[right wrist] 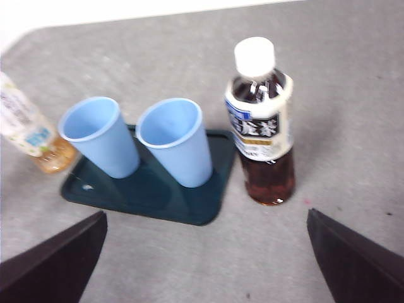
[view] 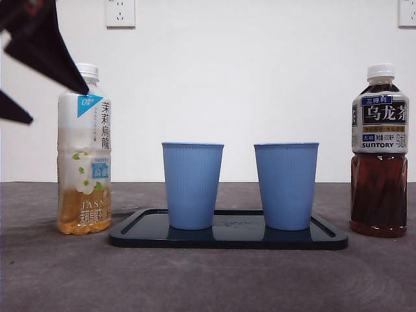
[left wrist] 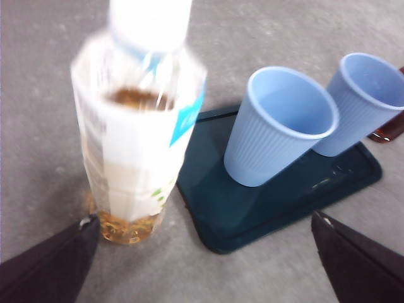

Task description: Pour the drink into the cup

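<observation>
Two empty blue cups (view: 192, 185) (view: 286, 185) stand side by side on a dark tray (view: 227, 238). Left of the tray is a pale tea bottle (view: 84, 149) with a white cap, holding a little amber drink. A dark oolong tea bottle (view: 380, 149), nearly full and capped, stands right of the tray. My left gripper (view: 58, 105) hangs open at the top left, just above and beside the pale bottle (left wrist: 136, 126), apart from it; the left gripper (left wrist: 203, 218) is empty. My right gripper (right wrist: 205, 213) is open, clear of the dark bottle (right wrist: 262, 120) and cups (right wrist: 101, 136) (right wrist: 177, 142).
A white wall with two power sockets (view: 120, 13) closes off the back of the grey table (view: 208, 279). The tray (right wrist: 148, 189) lies between the two bottles, with bare table in front of it.
</observation>
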Motion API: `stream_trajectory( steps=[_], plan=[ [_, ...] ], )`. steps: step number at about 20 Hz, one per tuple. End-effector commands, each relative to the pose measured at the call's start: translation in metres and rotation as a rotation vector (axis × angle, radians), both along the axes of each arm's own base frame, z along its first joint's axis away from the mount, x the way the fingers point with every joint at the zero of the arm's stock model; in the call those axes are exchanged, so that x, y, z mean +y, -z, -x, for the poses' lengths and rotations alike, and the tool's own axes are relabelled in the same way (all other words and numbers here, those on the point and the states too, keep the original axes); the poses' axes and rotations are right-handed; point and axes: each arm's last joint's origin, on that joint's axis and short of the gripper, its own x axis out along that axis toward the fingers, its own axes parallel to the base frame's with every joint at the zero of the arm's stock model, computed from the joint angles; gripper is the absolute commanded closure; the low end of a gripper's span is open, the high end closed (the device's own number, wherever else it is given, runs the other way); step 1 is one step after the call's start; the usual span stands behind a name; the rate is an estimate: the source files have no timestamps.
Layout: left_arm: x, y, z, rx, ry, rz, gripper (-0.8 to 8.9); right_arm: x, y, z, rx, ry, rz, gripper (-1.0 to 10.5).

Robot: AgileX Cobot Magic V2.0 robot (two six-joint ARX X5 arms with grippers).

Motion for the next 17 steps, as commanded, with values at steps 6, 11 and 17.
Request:
stream_trajectory(
  steps=[6, 11, 17],
  plan=[
    [-0.007, 0.04, -0.022, -0.143, -0.027, -0.005, 2.84, 0.0, -0.004, 0.001, -0.005, -0.015, -0.024, 4.4],
    [-0.016, 0.053, -0.046, -0.233, -0.013, -0.01, 2.84, 0.0, -0.004, 0.001, -0.006, -0.015, -0.021, 4.4],
    [-0.021, 0.062, -0.063, -0.343, -0.007, -0.004, 2.99, 0.0, -0.004, 0.001, -0.008, -0.017, -0.018, 4.4]
  ],
)
